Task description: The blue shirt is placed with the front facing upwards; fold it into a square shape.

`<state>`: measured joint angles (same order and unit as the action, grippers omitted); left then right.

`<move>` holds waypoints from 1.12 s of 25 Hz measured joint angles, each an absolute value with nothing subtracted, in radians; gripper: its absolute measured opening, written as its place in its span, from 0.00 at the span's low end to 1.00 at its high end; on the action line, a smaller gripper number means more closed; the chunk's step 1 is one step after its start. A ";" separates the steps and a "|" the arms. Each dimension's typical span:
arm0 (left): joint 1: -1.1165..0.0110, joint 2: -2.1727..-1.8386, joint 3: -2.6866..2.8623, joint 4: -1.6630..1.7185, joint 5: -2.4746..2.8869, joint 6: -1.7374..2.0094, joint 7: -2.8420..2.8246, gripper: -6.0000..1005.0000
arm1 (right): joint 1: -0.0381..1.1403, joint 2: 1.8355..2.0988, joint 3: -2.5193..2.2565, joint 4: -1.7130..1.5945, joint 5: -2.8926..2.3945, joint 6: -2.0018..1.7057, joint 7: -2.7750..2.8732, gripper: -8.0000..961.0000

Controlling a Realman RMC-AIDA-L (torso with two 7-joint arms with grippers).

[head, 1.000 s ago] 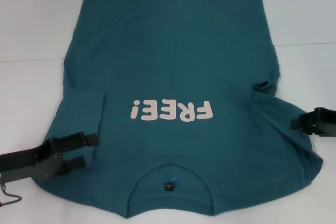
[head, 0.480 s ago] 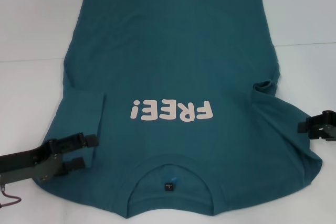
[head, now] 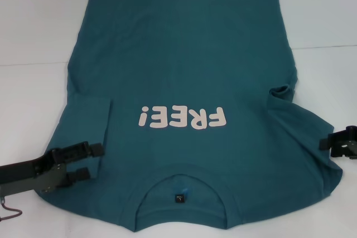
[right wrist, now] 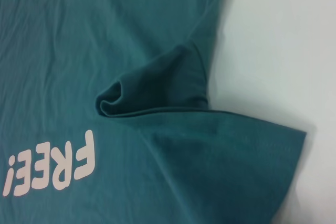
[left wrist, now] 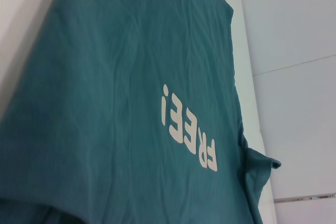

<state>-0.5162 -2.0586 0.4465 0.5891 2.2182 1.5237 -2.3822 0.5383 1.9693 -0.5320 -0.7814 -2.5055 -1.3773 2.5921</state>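
The blue shirt [head: 178, 54] lies flat on the white table, front up, with the pale "FREE!" print [head: 182, 117] on its chest and the ribbed collar [head: 181, 196] nearest me. Its left sleeve [head: 83, 115] is folded in onto the body. The right sleeve [head: 279, 93] is bunched into a small raised fold [right wrist: 152, 87]. My left gripper [head: 89, 161] is open, low over the shirt's near left shoulder edge. My right gripper [head: 337, 140] sits at the far right, its fingertips just over the shirt's right sleeve edge. The wrist views show the shirt [left wrist: 115, 77] and the print [right wrist: 52, 171].
The white table [head: 33, 26] surrounds the shirt, with bare surface on both sides. A seam line [head: 323, 45] crosses the table behind the right sleeve. A thin red cable [head: 11, 215] hangs under my left arm at the near left corner.
My right gripper has drawn back to the right and nearer me, its fingertips still over the sleeve's edge. The left gripper and the shirt have not moved.
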 joint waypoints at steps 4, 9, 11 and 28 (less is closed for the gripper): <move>-0.521 -2.059 0.446 0.589 2.218 1.523 -2.382 0.94 | 0.538 1.969 -0.533 -0.779 -2.505 -1.357 2.593 0.41; -0.523 -2.059 0.446 0.589 2.218 1.523 -2.382 0.94 | 0.554 1.974 -0.537 -0.744 -2.501 -1.323 2.588 0.41; -0.523 -2.059 0.446 0.589 2.218 1.523 -2.382 0.94 | 0.561 1.975 -0.538 -0.727 -2.500 -1.311 2.587 0.40; -0.519 -2.059 0.446 0.589 2.218 1.525 -2.382 0.94 | 0.567 1.970 -0.538 -0.699 -2.474 -1.302 2.580 0.36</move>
<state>-0.5191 -2.0588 0.4464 0.5890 2.2182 1.5255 -2.3823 0.5670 1.9703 -0.5382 -0.6995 -2.4735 -1.3017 2.5801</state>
